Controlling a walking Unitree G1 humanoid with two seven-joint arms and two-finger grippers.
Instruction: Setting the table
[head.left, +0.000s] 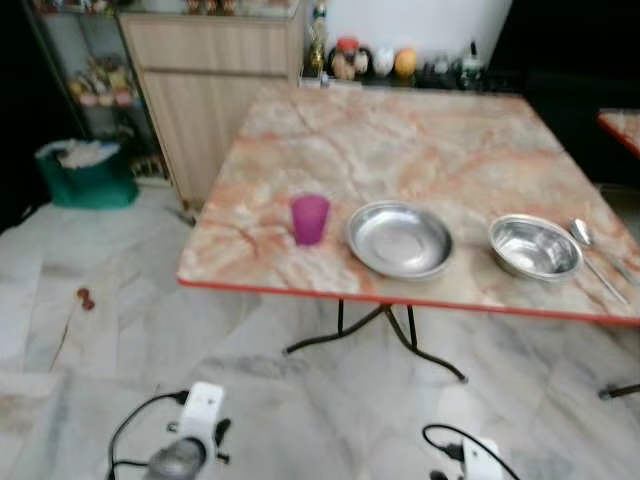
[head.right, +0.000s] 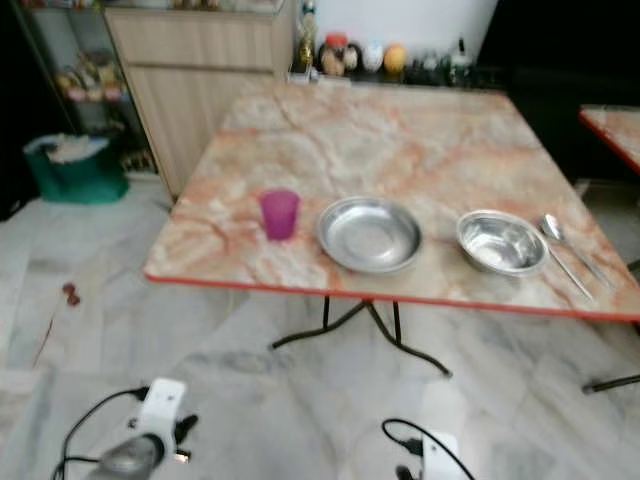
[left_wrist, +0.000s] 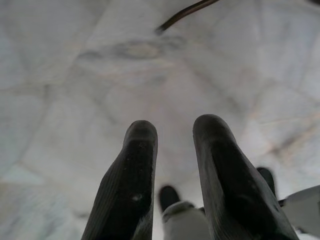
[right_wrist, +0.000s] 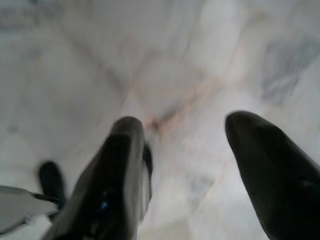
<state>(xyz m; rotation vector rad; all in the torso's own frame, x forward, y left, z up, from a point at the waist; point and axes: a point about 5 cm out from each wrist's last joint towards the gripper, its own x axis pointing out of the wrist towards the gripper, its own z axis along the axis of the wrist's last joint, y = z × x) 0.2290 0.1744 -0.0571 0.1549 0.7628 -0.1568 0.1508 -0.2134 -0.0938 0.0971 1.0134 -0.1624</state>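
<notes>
Upright purple cup (head.left: 310, 218), steel plate (head.left: 399, 239), bowl (head.left: 534, 246), spoon (head.left: 592, 252) line the table's (head.left: 420, 150) near edge.

Marble table (head.left: 420, 150), pink cup (head.left: 310, 218), steel plate (head.left: 399, 239), bowl (head.left: 534, 246), seemingly a spoon (head.left: 584, 236)

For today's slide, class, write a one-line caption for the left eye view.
Marble table set near its front edge with purple cup, steel plate, steel bowl and spoon.

Pink cup (head.left: 310, 218) on orange-veined marble table (head.left: 420, 140)
</notes>
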